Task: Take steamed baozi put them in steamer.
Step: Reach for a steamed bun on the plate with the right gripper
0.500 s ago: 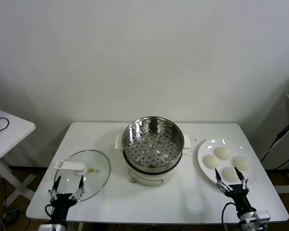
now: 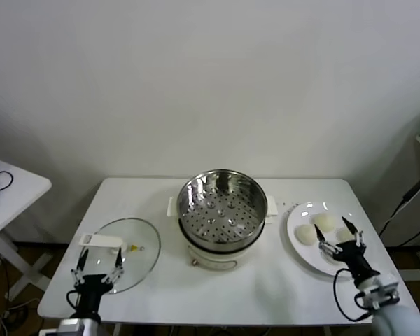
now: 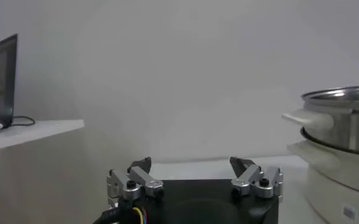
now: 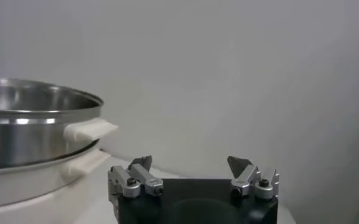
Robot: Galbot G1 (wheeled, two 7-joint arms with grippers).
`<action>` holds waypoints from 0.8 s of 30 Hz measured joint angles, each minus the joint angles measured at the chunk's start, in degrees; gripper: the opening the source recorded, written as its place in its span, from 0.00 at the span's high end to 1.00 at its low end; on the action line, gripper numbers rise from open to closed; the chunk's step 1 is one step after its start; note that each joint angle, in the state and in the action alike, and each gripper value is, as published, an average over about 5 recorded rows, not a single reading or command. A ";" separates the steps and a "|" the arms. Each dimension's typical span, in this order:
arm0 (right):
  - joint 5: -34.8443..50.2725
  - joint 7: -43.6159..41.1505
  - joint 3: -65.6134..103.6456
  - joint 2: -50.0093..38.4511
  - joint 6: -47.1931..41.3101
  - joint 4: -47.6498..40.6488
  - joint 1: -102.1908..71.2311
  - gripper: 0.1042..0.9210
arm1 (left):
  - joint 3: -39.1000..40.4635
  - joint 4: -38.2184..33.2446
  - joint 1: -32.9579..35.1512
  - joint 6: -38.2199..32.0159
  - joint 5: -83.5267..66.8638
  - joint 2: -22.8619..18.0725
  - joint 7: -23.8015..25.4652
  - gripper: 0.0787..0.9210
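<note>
The steamer (image 2: 220,210), a shiny perforated steel basket on a cream pot base, stands mid-table and holds nothing. Steamed baozi lie on a round white plate (image 2: 299,218) at the right: two show clearly (image 2: 306,235) (image 2: 325,222), a third (image 2: 344,233) peeks between the fingers, and the nearest one is hidden by the arm. My right gripper (image 2: 337,236) is open and empty over the plate's near half, above the baozi. In the right wrist view it (image 4: 191,162) is open, with the steamer (image 4: 33,115) ahead and no baozi in sight. My left gripper (image 2: 98,263) is open and idle at the front left; it also shows in the left wrist view (image 3: 191,164).
A flat glass lid (image 2: 136,255) with a white handle (image 2: 103,241) lies left of the steamer, just beyond the left gripper. A side table (image 2: 10,192) stands off to the left. The steamer's side (image 3: 344,131) shows in the left wrist view.
My right gripper has moved farther in over the plate and now covers the nearest baozi. The left arm has barely moved.
</note>
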 measured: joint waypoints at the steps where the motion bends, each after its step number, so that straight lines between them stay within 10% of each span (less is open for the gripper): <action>1: -0.30 -1.42 -0.61 -1.87 -0.49 -0.78 1.35 0.12 | 0.11 0.01 0.00 -0.01 0.09 -0.01 -0.14 0.12; 24: -18.17 -42.82 -53.06 -20.48 8.43 -31.43 63.47 0.12 | 0.61 0.65 -0.60 0.83 0.90 0.94 -1.32 0.12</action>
